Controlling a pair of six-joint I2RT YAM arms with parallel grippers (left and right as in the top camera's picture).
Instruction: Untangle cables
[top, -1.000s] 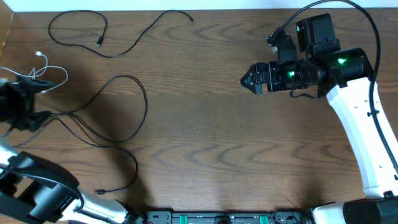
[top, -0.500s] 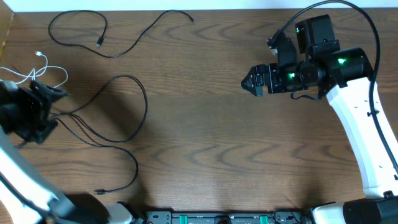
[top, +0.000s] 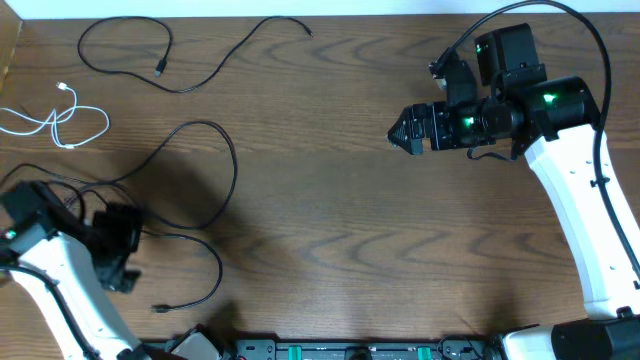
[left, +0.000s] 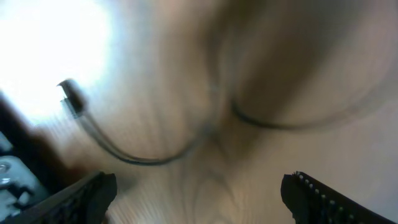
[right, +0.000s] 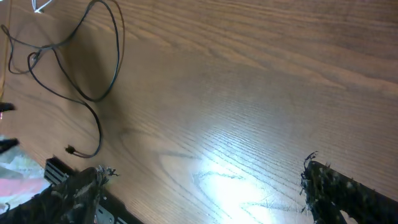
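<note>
the white cable (top: 62, 120) lies alone at the tabletop (top: 350, 220) far left, and the top black cable (top: 162, 68) lies apart. the looped black cables (top: 232, 165) overlap at the left. the left gripper (top: 118, 250) is wide and empty near them. the right gripper (top: 402, 130) is wide and well apart. the step looks like choosing a strand; next, close on one and draw it clear.

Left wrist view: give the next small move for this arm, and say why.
Probably lower the left pincer onto the thin black plug-ended cord beneath it and close. Its jaws stand open and empty, that cord's strands appear to cross one another below, though the view is blurred, and the thin white cord lies apart by itself.
</note>
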